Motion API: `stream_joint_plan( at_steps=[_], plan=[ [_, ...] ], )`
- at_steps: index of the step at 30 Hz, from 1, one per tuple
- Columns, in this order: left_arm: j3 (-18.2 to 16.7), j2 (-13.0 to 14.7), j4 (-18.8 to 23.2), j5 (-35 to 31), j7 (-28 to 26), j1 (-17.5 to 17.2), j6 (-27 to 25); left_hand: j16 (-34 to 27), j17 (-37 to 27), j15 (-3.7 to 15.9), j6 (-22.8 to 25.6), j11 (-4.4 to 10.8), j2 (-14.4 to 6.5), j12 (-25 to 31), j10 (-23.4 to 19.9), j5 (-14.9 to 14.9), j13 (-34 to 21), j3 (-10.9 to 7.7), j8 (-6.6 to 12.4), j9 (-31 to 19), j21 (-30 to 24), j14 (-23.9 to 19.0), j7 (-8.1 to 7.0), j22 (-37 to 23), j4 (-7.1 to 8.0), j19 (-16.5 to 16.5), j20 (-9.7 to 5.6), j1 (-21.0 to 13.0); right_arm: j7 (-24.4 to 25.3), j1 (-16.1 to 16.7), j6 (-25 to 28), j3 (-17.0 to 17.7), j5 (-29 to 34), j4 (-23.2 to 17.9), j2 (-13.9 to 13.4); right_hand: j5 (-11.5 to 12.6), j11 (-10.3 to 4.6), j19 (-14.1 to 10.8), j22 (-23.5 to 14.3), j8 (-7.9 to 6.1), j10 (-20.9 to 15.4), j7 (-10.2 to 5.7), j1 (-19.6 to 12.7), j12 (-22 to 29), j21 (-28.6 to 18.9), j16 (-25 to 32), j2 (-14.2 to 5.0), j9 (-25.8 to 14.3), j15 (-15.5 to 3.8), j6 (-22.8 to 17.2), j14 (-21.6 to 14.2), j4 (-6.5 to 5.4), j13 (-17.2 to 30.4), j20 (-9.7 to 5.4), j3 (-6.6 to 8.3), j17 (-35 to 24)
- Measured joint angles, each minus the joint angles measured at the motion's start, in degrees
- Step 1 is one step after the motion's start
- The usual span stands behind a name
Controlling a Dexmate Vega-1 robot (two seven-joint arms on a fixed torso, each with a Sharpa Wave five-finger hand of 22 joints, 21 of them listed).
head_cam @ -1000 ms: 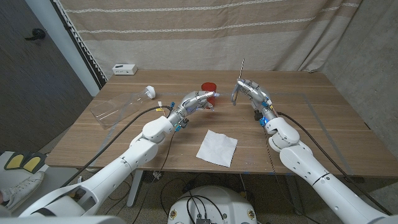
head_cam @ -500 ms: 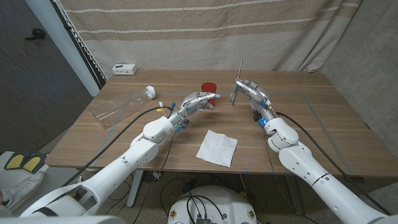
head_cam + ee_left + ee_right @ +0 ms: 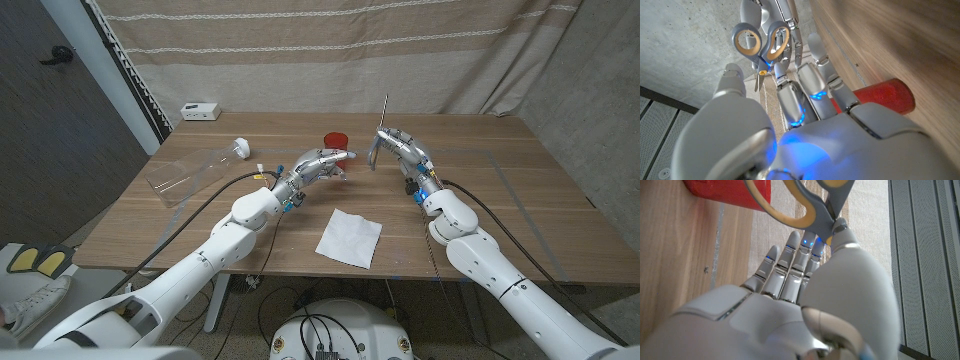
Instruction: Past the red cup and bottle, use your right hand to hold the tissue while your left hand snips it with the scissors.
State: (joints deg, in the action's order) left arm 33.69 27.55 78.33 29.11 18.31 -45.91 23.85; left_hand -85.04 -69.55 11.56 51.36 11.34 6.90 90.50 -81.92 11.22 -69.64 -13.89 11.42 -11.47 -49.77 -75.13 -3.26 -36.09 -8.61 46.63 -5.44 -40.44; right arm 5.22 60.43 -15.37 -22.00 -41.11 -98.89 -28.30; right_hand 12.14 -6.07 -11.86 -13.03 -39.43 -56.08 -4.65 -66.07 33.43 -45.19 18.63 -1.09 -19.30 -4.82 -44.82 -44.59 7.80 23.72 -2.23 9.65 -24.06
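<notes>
Scissors (image 3: 379,138) stand upright in the right hand (image 3: 400,148), blade pointing up and the grey, yellow-lined handle loops hanging toward the red cup (image 3: 336,141). The right wrist view shows the thumb and fingers pinching the scissors (image 3: 812,200) near the pivot, with the cup (image 3: 735,194) just past the loops. The left hand (image 3: 322,163) hovers just beside the cup on its near side, fingers extended toward the scissors and holding nothing. In the left wrist view its fingers (image 3: 812,82) reach up toward the two loops (image 3: 760,42), apart from them, with the cup (image 3: 885,95) beside. Tissue (image 3: 349,237) lies flat on the table (image 3: 500,190) near the front edge, between the two arms, touched by neither hand. A clear bottle (image 3: 195,170) with a white cap lies on its side at the table's left. A small white box (image 3: 200,111) sits at the far left corner.
</notes>
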Motion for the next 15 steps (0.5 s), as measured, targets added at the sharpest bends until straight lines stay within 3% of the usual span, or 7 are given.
stream_joint_plan(
  at_steps=[15],
  plan=[
    [0.4,-0.6,-1.0,-0.5,0.2,0.7,0.2,0.0,0.1,0.0,-0.1,0.0,0.2,0.0,0.0,0.0,0.0,-0.16,0.0,0.0,-0.2,0.0,-0.12,0.5,0.16,0.0,0.01,-0.2,-1.1,-0.4,0.0,-0.5,0.0,0.3,0.0,-0.1,0.01,0.8,0.3,-0.22,0.0,0.01,0.0,0.0,0.0,-0.6,0.01,0.0,0.23,0.0,1.1,0.01,0.0,0.0,-0.01,-0.3]
  ],
)
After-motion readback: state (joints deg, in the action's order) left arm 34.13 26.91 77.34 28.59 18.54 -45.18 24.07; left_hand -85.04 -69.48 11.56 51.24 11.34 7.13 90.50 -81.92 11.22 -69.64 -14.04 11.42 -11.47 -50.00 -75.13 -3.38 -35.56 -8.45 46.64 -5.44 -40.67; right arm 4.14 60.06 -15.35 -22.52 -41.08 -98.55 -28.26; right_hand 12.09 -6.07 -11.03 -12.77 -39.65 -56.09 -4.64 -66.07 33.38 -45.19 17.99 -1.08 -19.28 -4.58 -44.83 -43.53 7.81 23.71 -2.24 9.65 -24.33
